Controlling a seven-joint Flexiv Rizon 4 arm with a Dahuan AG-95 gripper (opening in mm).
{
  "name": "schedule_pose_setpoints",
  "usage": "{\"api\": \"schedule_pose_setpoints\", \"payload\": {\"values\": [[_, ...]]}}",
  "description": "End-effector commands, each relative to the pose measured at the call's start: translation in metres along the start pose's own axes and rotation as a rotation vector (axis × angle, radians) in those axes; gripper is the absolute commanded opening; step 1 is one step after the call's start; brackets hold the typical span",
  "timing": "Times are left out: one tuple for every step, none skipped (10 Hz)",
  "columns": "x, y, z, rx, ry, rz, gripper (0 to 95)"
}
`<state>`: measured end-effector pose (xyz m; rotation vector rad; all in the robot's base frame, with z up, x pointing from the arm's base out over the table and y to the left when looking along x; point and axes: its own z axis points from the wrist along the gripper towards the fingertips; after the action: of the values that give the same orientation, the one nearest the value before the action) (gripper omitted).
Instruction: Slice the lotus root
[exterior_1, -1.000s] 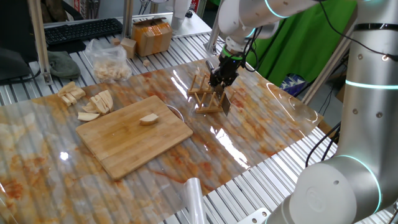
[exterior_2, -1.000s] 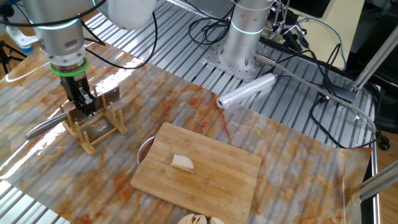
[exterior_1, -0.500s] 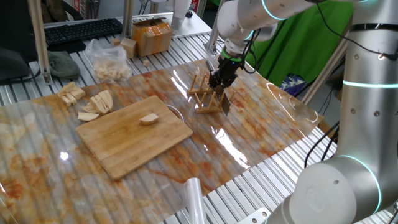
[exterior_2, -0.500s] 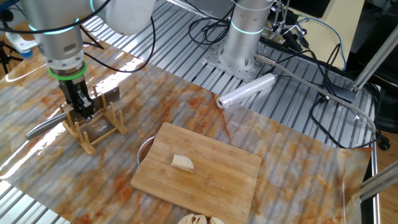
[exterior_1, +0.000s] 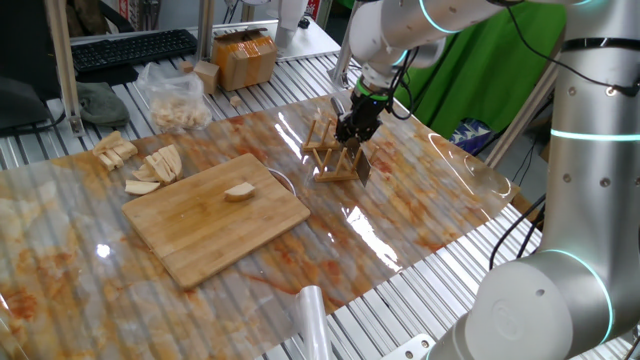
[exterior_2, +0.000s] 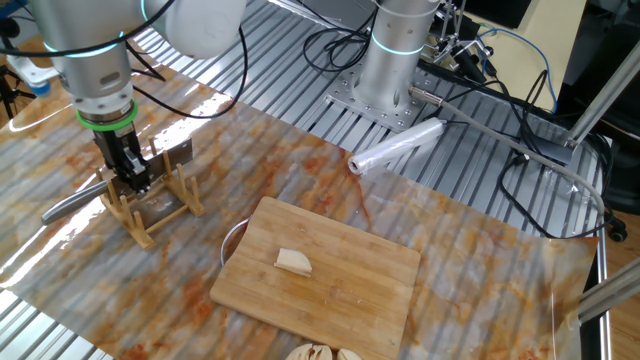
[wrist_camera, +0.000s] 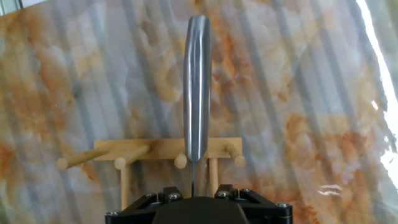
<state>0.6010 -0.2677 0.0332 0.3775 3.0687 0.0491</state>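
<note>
The pincer (exterior_1: 357, 128) points straight down over the wooden rack (exterior_1: 331, 152) that stands on the marbled mat (exterior_1: 420, 200) toward the far side of the desk (exterior_1: 40, 150). A knife (wrist_camera: 197, 87) sits in that rack on its edge, its metal handle sticking out to one side and its dark blade (exterior_1: 361, 168) out the other — the pincer is right at the knife, between the rack's pegs (wrist_camera: 134, 154). Whether its fingers are pressed onto the knife or merely stand on either side of it cannot be told: in both fixed views the tips are lost among the pegs, and the hand view shows only the black underside of the hand below the handle. The lotus root piece (exterior_1: 239, 192) lies well apart from all this, near the middle of the bamboo cutting board (exterior_1: 200, 230), pale and wedge-shaped, untouched. Beyond the board's far corner, on the mat, rests a small heap of cut pale slices (exterior_1: 150, 165). A clear bag (exterior_1: 176, 95) of similar pieces lies farther back, next to a cardboard box (exterior_1: 245, 58) and a black keyboard (exterior_1: 130, 48). A roll of clear film (exterior_2: 396, 147) lies on the bare metal slats near the arm's base (exterior_2: 385, 85).
</note>
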Motion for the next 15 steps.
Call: {"api": "schedule_pose_setpoints", "payload": {"values": [[-0.0003,-0.0004,0.0031,-0.003,-0.001,-0.004,38.0],[-0.0006,-0.0002,0.0023,-0.004,0.001,-0.006,38.0],[-0.0007,-0.0002,0.0021,-0.004,-0.001,-0.010,19.0],[-0.0009,-0.0001,0.0017,-0.005,-0.001,-0.012,19.0],[-0.0009,-0.0001,0.0016,-0.005,-0.002,-0.015,0.0],[-0.0009,-0.0001,0.0016,-0.005,-0.002,-0.016,0.0],[-0.0011,0.0001,0.0011,-0.006,-0.003,-0.015,0.0],[-0.0011,0.0000,0.0011,-0.005,-0.009,-0.014,0.0],[-0.0012,0.0001,0.0008,0.001,-0.011,-0.011,0.0],[-0.0011,0.0000,0.0010,0.005,-0.014,-0.011,0.0],[-0.0012,0.0002,0.0010,-0.004,-0.018,-0.011,0.0],[-0.0012,0.0002,0.0008,-0.003,-0.022,-0.012,0.0],[-0.0013,0.0002,0.0008,-0.005,-0.028,-0.015,0.0],[-0.0014,0.0003,0.0004,-0.003,-0.030,-0.021,0.0],[-0.0021,0.0008,-0.0019,-0.004,-0.032,-0.032,0.0]]}}
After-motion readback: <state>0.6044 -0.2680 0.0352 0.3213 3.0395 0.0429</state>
